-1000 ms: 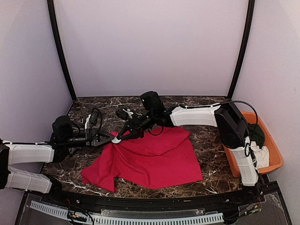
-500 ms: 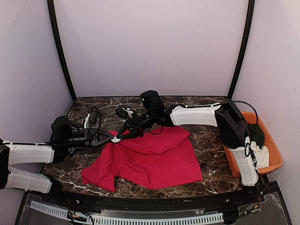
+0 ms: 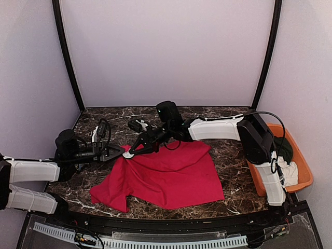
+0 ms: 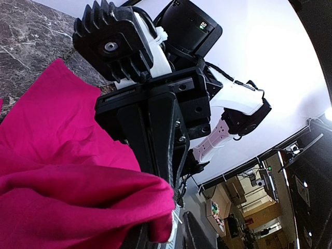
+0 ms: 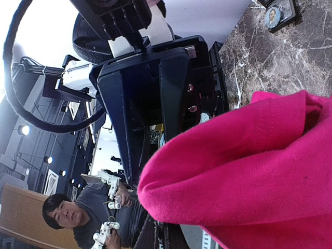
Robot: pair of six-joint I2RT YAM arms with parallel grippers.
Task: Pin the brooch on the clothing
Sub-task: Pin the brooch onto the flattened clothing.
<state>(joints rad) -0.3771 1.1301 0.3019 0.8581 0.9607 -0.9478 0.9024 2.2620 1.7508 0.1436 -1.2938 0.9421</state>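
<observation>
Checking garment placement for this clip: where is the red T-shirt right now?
Top view: the red T-shirt lies spread on the marble table, centre-front, its far-left corner bunched between the tips of the left gripper and right gripper.

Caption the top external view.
Left hand and right hand meet at the far edge of the red T-shirt on the table.

An orange bin (image 3: 307, 167) holds a dark green garment (image 3: 285, 147) and a white cloth (image 3: 291, 171).
</observation>
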